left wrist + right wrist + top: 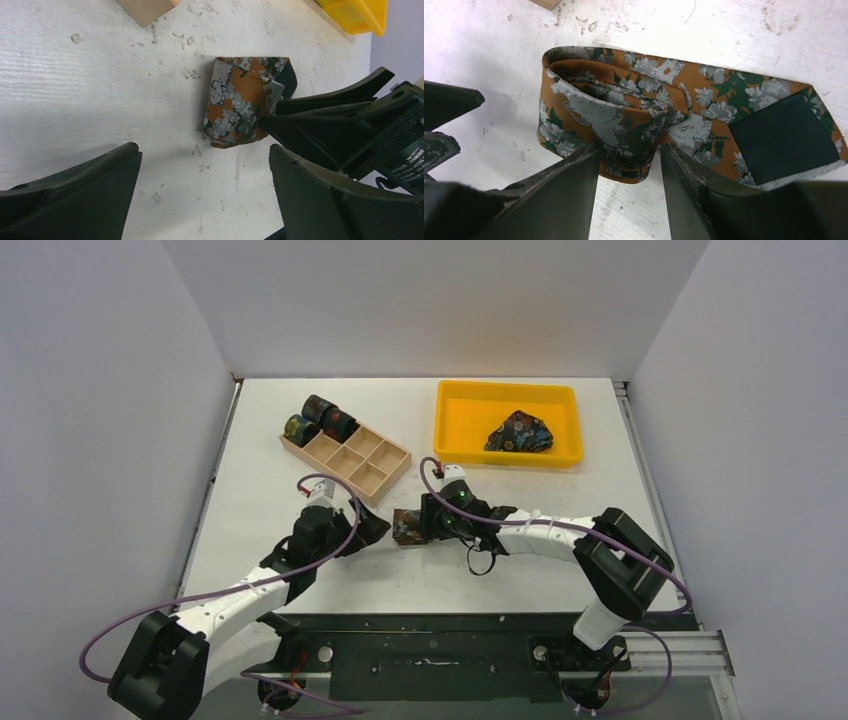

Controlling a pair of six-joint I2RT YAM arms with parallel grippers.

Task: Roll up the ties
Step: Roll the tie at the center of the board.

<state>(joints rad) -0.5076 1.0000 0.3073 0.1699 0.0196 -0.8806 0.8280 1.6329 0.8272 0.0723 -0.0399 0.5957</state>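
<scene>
A brown-rust tie with grey-blue flowers lies loosely folded on the white table between the two grippers. My right gripper is shut on a fold at its near edge, and the tie spreads beyond the fingers with its dark lining showing at the right. My left gripper is open and empty, a short way from the tie, not touching it. Three rolled ties stand at the far end of the wooden box. Another dark floral tie lies crumpled in the yellow tray.
The wooden compartment box sits diagonally just beyond my left gripper; its corner shows in the left wrist view. The yellow tray stands at the back right. My right gripper reaches leftward across the table's middle.
</scene>
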